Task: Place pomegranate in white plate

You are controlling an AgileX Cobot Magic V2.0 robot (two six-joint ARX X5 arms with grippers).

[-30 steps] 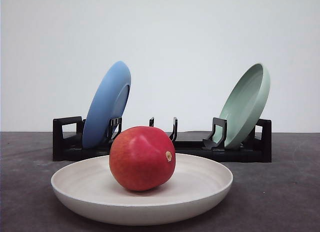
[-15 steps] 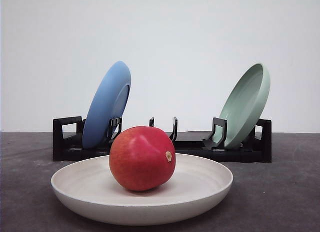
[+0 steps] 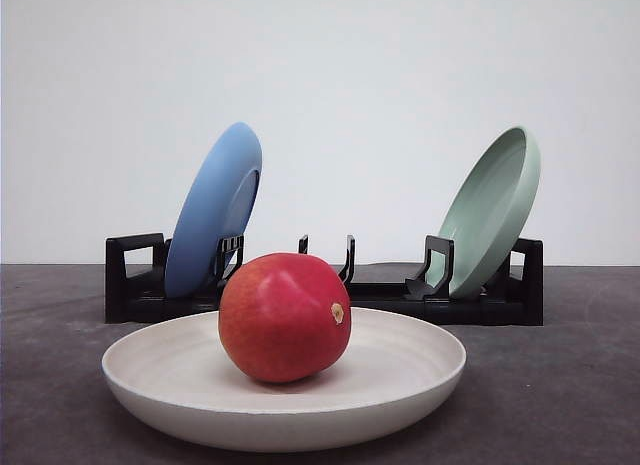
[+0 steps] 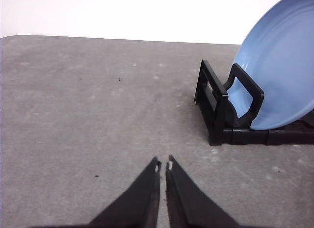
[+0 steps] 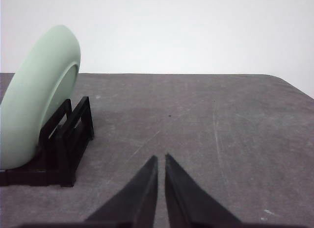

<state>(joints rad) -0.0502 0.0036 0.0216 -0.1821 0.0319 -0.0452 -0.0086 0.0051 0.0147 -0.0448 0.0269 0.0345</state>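
The glossy red pomegranate [image 3: 284,316] rests inside the white plate [image 3: 420,385], which lies flat on the grey table close to the front camera. A small tan nub on the fruit faces right. My left gripper [image 4: 163,165] is shut with nothing in it, hovering over bare table to the left of the rack's blue-plate end. My right gripper [image 5: 161,158] is shut too, holding nothing, over bare table beside the rack's green-plate end.
A black dish rack [image 3: 375,293] stands behind the white plate. A blue plate [image 3: 212,209] [image 4: 282,78] leans in its left slot and a pale green plate [image 3: 490,210] [image 5: 37,95] in its right slot. The rack's middle slots hold nothing.
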